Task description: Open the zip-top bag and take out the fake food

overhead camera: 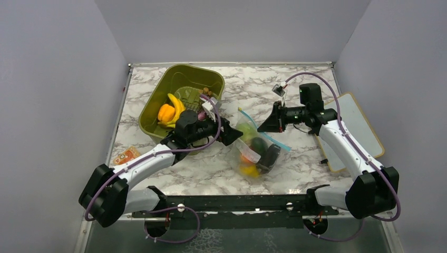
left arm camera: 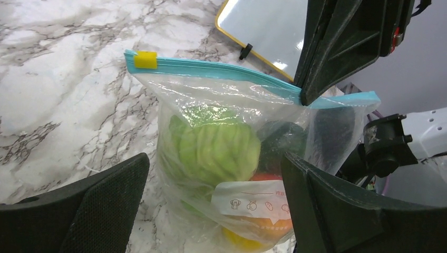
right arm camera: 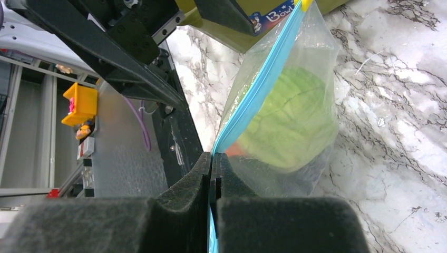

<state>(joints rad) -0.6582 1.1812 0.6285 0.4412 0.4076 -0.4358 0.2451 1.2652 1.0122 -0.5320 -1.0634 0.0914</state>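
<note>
Clear crinkly plastic, the bag (overhead camera: 252, 150) stands in the middle of the marble surface (overhead camera: 253, 79), its blue-teal zipper strip (left arm camera: 221, 71) closed along the top. Inside show a ribbed light green piece (left arm camera: 216, 147), something orange and something yellow lower down, and a dark shape on the far side. A small yellow slider (left arm camera: 145, 59) sits at one end of the strip. At the other end, the right hand (right arm camera: 212, 163) is pressed together on the strip, pinching it and holding that edge up. The left hand (overhead camera: 234, 134) is spread wide just beside the bag, facing it and touching nothing.

The step looks like getting the seal started. The left hand would do best to pinch the slider itself, not the loose plastic below, then draw it straight along the strip towards the right hand. The right hand's pinch should hold firm, so the strip stays taut and does not buckle.
</note>
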